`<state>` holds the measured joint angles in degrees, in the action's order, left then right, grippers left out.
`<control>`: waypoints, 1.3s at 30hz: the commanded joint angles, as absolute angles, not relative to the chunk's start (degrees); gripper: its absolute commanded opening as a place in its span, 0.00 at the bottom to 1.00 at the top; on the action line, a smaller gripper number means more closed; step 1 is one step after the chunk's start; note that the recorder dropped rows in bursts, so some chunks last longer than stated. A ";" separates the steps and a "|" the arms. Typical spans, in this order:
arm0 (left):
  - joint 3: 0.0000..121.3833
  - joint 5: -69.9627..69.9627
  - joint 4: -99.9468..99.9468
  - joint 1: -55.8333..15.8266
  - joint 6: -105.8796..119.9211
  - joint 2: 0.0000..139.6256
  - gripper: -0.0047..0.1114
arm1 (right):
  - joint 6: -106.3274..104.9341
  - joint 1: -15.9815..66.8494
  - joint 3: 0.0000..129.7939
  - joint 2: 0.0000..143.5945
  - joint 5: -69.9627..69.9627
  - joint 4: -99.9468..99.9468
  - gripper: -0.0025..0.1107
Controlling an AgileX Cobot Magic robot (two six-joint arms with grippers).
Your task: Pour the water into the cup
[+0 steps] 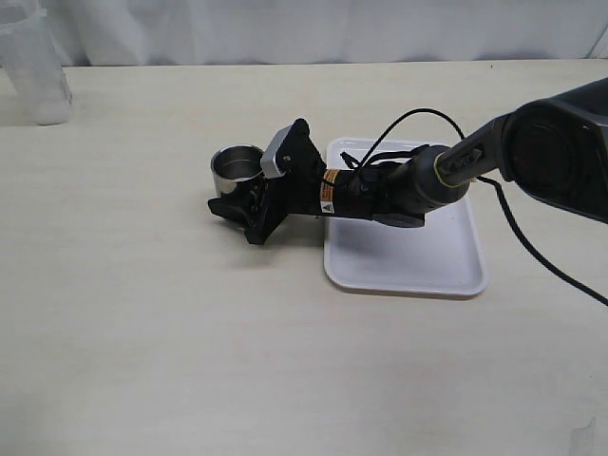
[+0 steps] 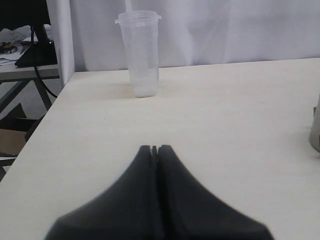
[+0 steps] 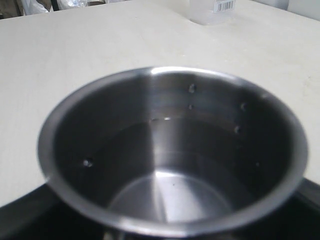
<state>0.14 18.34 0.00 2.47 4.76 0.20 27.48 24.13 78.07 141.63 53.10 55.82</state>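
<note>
The steel cup [image 1: 237,165] stands upright on the table just left of the tray. My right gripper [image 1: 233,196] reaches in from the right, its jaws on either side of the cup and closed against it. In the right wrist view the cup [image 3: 170,100] fills the frame, with black fingers [image 3: 25,215] at both lower corners. A little clear water [image 3: 175,190] lies at the cup's bottom, and droplets cling to its inner wall. My left gripper [image 2: 155,148] is shut and empty, well above the table. The cup's edge [image 2: 316,131] shows at that view's right border.
A white tray [image 1: 446,256] lies under the right arm. A tall translucent plastic beaker [image 1: 38,66] stands at the far left corner; it also shows in the left wrist view [image 2: 140,52] and the right wrist view [image 3: 212,10]. A white curtain backs the table.
</note>
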 commanded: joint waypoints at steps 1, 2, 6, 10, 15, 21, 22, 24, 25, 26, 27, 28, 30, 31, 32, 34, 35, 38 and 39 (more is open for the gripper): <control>0.00 17.71 0.00 1.94 4.50 0.00 0.04 | 27.80 24.14 77.91 142.11 50.98 56.16 0.06; 0.00 17.71 0.00 1.94 4.50 0.00 0.04 | 27.80 24.14 77.91 142.11 50.98 56.16 0.06; 0.00 17.71 0.00 1.94 4.50 0.00 0.04 | 27.80 24.14 77.91 142.11 50.98 56.16 0.06; 0.00 17.71 0.00 1.94 4.50 0.00 0.04 | 27.80 24.14 77.91 142.11 50.98 56.16 0.06; 0.00 17.71 0.00 1.94 4.50 0.00 0.04 | 27.80 24.14 77.91 142.11 50.98 56.16 0.06; 0.00 17.71 0.00 1.94 4.50 0.00 0.04 | 27.80 24.14 77.91 142.11 51.09 56.16 0.06; 0.00 17.71 0.00 1.94 4.50 0.00 0.04 | 27.80 24.14 77.91 142.11 51.09 56.16 0.06; 0.00 17.71 0.00 1.94 4.50 0.00 0.04 | 27.80 24.14 77.91 142.11 51.09 56.16 0.06; 0.00 17.71 0.00 1.94 4.50 0.00 0.04 | 27.80 24.14 77.91 142.11 51.09 56.16 0.06; 0.00 17.71 0.00 1.94 4.50 0.00 0.04 | 27.80 24.14 77.91 142.11 51.09 56.16 0.06; 0.00 17.71 0.00 1.94 4.50 0.00 0.04 | 27.80 24.14 77.91 142.11 51.09 56.16 0.06; 0.00 17.71 0.00 1.94 4.50 0.00 0.04 | 27.80 24.14 77.91 142.11 51.09 56.16 0.06; 0.00 17.71 0.00 1.94 4.50 0.00 0.04 | 27.80 24.14 77.91 142.11 51.09 56.16 0.06; 0.00 17.71 0.00 1.94 4.50 0.00 0.04 | 27.80 24.14 77.91 142.11 51.09 55.72 0.06; 0.00 17.71 0.00 1.94 4.50 0.00 0.04 | 27.80 24.14 77.91 142.11 51.09 54.65 0.06; 0.00 17.71 0.00 1.94 4.50 0.00 0.04 | 27.80 24.14 77.91 142.11 51.09 51.80 0.06; 0.00 17.71 0.00 1.94 4.50 0.00 0.04 | 27.80 24.14 77.91 142.11 51.09 50.87 0.06; 0.00 17.71 0.00 1.94 4.50 0.00 0.04 | 27.80 24.14 77.91 142.11 51.09 49.01 0.06; 0.00 17.71 0.00 1.94 4.50 0.00 0.04 | 27.80 24.14 77.91 142.11 51.09 48.38 0.06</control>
<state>0.14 18.34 0.00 2.47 4.76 0.20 27.48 24.13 78.07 141.81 52.32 50.48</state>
